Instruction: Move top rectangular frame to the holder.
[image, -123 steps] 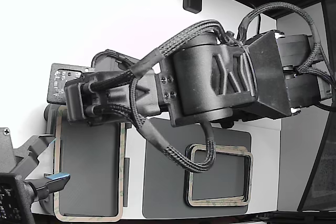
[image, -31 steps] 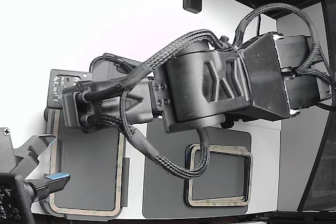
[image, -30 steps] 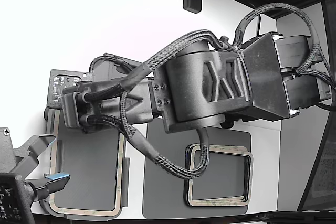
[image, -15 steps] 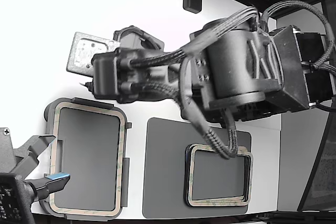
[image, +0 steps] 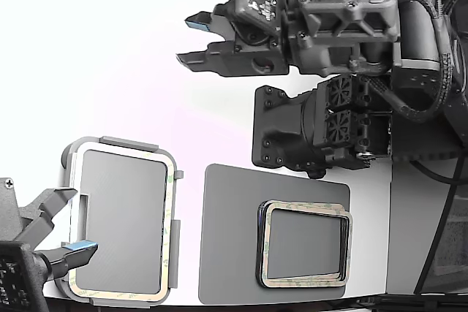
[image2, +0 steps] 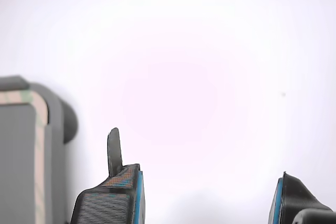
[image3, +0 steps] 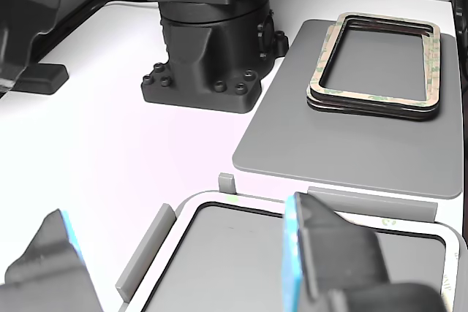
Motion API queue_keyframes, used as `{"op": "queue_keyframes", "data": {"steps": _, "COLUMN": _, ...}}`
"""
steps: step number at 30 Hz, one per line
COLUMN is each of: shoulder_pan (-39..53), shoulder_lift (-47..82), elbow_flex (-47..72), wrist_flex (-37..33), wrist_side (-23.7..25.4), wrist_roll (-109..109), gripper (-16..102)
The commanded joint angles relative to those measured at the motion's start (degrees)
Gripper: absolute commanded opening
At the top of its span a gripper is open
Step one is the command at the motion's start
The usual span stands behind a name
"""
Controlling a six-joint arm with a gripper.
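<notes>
Exterior view: the frame (image: 123, 224), a thin tan ring with greenish mottling and rounded corners, lies flat on the holder (image: 69, 158) near the bench's front-left corner. The gripper (image: 196, 40) hangs above the bench's far edge, jaws apart, empty.

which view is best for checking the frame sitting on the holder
The exterior view: the whole frame shows lying inside the holder, all four sides visible. The wrist view catches only one corner. The other view shows its near edge, partly hidden behind a dark fingertip.
</notes>
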Motion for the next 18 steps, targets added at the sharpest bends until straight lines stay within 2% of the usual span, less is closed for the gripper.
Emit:
{"op": "queue_keyframes", "data": {"steps": 1, "shoulder_pan": -1.23, "shoulder_lift": 11.95, "elbow_flex": 11.87, "wrist_flex": -4.31, "wrist_side": -0.53, "wrist_roll": -0.62, "gripper": 100}}
{"op": "queue_keyframes", "data": {"steps": 4, "shoulder_pan": -1.05, "shoulder_lift": 15.82, "elbow_flex": 16.88, "wrist_flex": -7.82, "wrist_side": -0.26, "wrist_roll": 1.67, "gripper": 100}}
{"op": "queue_keyframes", "data": {"steps": 9, "shoulder_pan": -0.18, "shoulder_lift": 19.16, "elbow_flex": 19.60, "wrist_flex": -7.12, "wrist_side": 0.26, "wrist_roll": 1.93, "gripper": 100}}
{"op": "queue_keyframes", "data": {"steps": 18, "shoulder_pan": 0.26, "shoulder_lift": 36.91, "elbow_flex": 32.43, "wrist_flex": -7.47, "wrist_side": 1.14, "wrist_roll": 2.72, "gripper": 100}}
